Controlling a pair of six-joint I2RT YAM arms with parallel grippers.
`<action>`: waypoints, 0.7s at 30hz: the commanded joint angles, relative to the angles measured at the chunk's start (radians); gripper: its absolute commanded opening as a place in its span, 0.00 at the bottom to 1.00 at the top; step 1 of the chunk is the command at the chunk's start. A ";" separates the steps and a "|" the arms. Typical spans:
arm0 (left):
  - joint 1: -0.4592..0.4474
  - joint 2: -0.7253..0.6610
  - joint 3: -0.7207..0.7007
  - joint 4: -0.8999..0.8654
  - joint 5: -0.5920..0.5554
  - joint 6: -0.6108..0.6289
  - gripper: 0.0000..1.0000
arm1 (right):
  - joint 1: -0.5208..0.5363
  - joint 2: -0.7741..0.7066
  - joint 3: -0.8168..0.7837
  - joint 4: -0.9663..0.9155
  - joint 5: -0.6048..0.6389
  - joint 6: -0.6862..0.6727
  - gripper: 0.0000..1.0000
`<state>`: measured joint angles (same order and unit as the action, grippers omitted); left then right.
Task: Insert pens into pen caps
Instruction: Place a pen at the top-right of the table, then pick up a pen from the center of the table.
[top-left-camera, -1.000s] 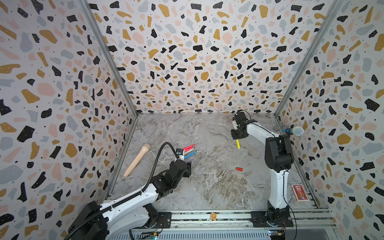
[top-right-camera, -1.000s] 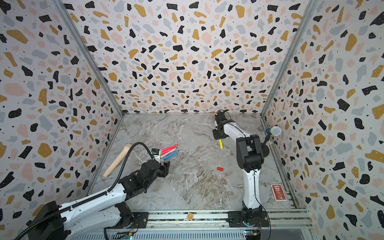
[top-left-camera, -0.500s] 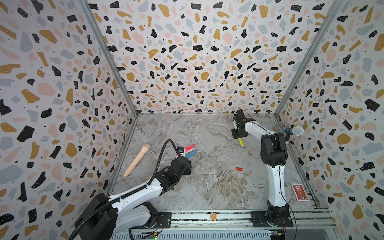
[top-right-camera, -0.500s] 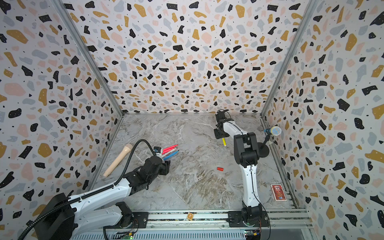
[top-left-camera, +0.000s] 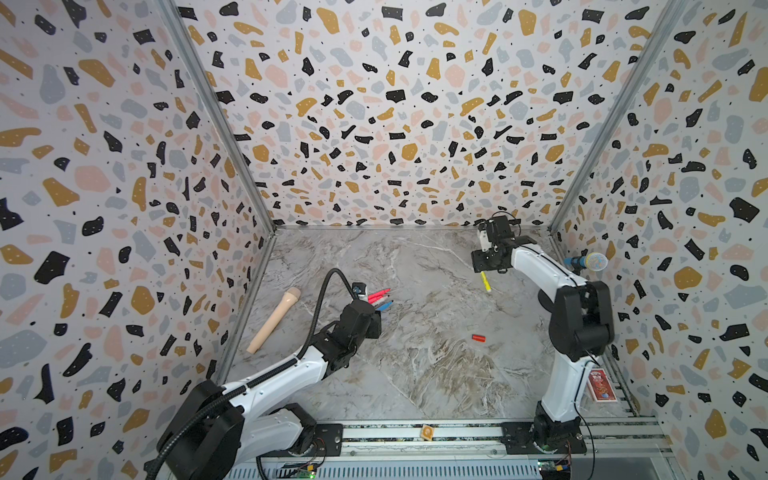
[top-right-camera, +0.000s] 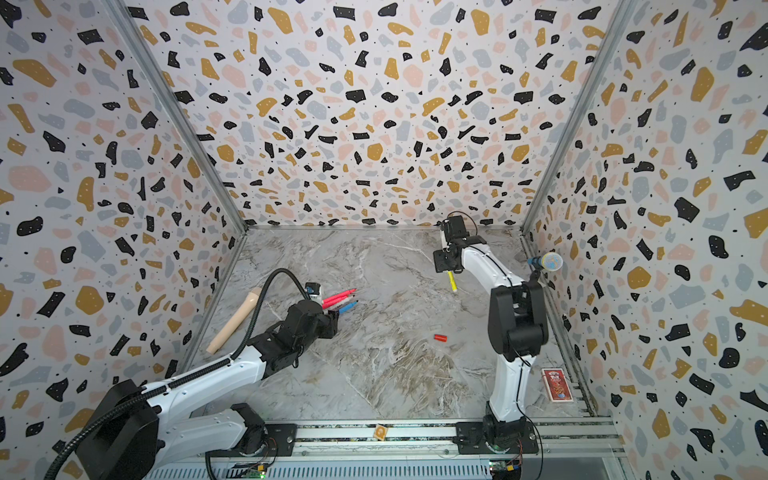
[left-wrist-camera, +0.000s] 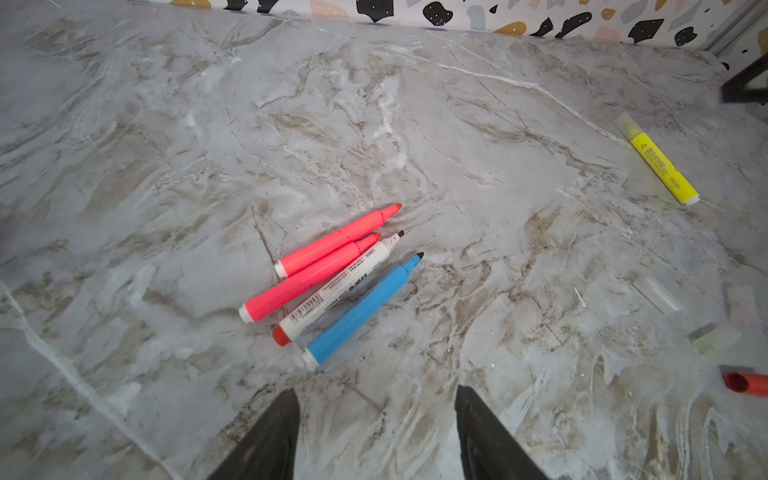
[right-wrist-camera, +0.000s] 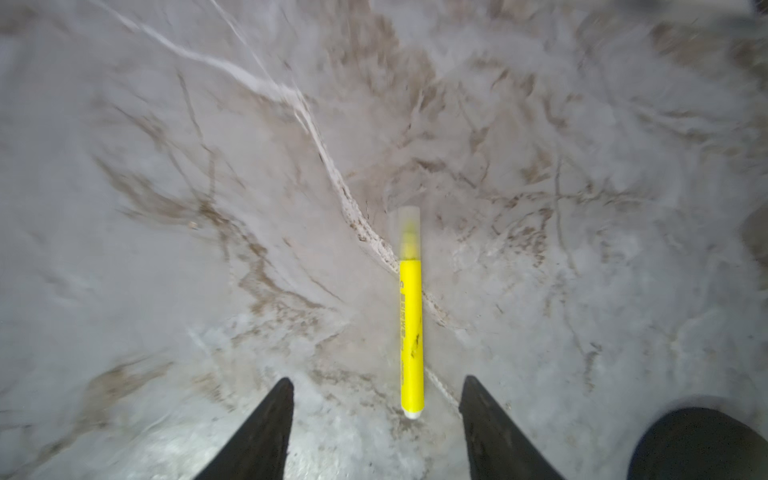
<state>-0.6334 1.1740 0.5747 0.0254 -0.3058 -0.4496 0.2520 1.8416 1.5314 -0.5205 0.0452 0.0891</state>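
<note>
By the left wall lies a long beige stick (top-left-camera: 274, 320). It is not a pen, so it sits out of the way.

Next is the left gripper (left-wrist-camera: 376, 399). Its two fingers are apart and hold nothing. It points at four pens (left-wrist-camera: 328, 286) on the table (left-wrist-camera: 166, 124), I think so it can pick one up. The pens lie side by side and touch: two pink pens (left-wrist-camera: 332, 243), a white pen (left-wrist-camera: 338, 286) and a blue pen (left-wrist-camera: 361, 307). Their tips are all bare and point the same way, away from the gripper. The blue pen is nearest to it, so it may be the easy one to grab.

Further right lie the caps (left-wrist-camera: 717, 343), well apart from the four pens. Three pale caps (left-wrist-camera: 656, 294) are hard to see on the grey table. A red cap (top-left-camera: 478, 338) lies alone, and the left wrist view shows its open end. The bare pens need to go into these.

Then comes the yellow pen (right-wrist-camera: 411, 332). It lies flat on the table with a clear cap (right-wrist-camera: 409, 226) on its tip, so this one looks done. The right gripper (right-wrist-camera: 377, 379) is close over it. Its fingers are wide apart and do not touch the pen. It holds nothing.

By the right wall are a blue mic (top-left-camera: 586, 262) and a red card (top-left-camera: 600, 384). They are not part of the job.
</note>
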 joint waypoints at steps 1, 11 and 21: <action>0.040 0.044 0.042 0.010 0.040 0.046 0.59 | 0.021 -0.183 -0.123 0.094 -0.089 0.042 0.66; 0.139 0.288 0.192 -0.034 0.179 0.128 0.49 | 0.062 -0.490 -0.542 0.287 -0.316 0.103 0.66; 0.146 0.411 0.235 -0.013 0.227 0.171 0.48 | 0.088 -0.531 -0.633 0.330 -0.378 0.087 0.67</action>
<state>-0.4927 1.5673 0.7734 0.0010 -0.1036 -0.3164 0.3317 1.3518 0.9070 -0.2291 -0.2935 0.1776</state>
